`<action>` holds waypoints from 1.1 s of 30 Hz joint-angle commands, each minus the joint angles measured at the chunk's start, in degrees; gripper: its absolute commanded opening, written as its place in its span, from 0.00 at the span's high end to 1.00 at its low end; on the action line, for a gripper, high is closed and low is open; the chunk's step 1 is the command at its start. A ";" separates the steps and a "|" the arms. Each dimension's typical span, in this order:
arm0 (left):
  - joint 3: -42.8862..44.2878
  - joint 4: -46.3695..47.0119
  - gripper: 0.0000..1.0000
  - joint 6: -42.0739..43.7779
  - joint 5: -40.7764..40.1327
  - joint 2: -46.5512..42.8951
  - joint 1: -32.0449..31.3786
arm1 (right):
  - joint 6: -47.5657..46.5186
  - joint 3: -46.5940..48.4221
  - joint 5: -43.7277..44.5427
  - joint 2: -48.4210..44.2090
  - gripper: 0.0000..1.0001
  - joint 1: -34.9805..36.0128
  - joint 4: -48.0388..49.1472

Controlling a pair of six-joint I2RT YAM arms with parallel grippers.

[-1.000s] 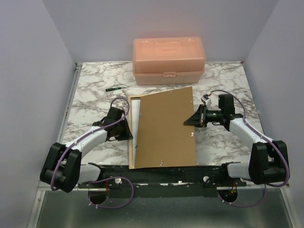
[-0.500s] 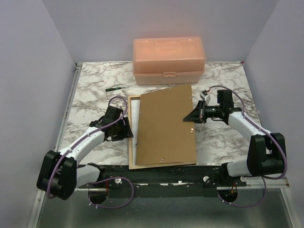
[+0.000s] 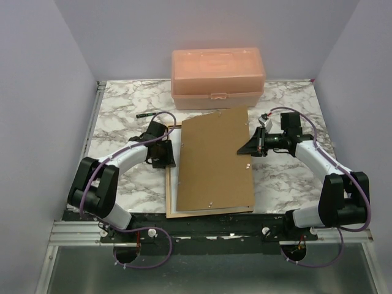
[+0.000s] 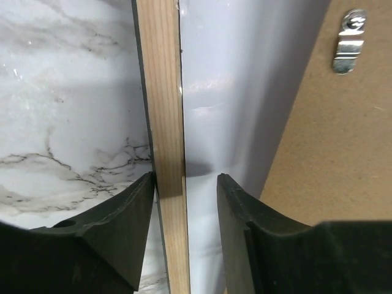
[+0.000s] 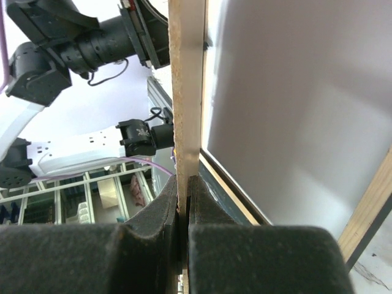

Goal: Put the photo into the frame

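The frame [image 3: 169,184] lies back up on the marble table, its light wood left rail [image 4: 165,122] showing. The photo's white reverse [image 4: 226,92] lies inside it, also seen in the right wrist view [image 5: 306,110]. The brown backing panel [image 3: 214,162] lies slanted over them, with a metal hanger clip [image 4: 349,37] on it. My right gripper [image 3: 251,149] is shut on the panel's right edge [image 5: 187,92] and holds that edge raised. My left gripper [image 3: 166,153] is open, its jaws astride the wood rail [image 4: 185,180].
A peach plastic box [image 3: 217,78] stands at the back of the table, just beyond the panel. A small dark pen [image 3: 146,114] lies at the back left. Purple-grey walls close in the table on three sides.
My left gripper has moved away from me along the frame's left rail. The right gripper has shifted the backing panel so that it bares a little more of the photo's white reverse.
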 commanded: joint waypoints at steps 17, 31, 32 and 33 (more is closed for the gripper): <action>6.87 -0.25 0.41 7.89 2.37 1.20 -0.57 | -4.67 3.88 0.51 2.86 0.99 -0.81 -6.18; -4.13 6.31 0.40 2.38 13.69 -4.50 6.93 | -5.20 3.85 -2.64 4.83 0.99 -0.73 -5.06; -5.00 7.91 0.41 2.08 15.56 -4.09 7.86 | -5.09 3.74 -2.81 4.88 0.99 -0.73 -4.80; -5.52 9.06 0.41 1.89 17.18 -3.54 8.86 | -4.98 3.70 -2.92 4.95 0.99 -0.73 -4.77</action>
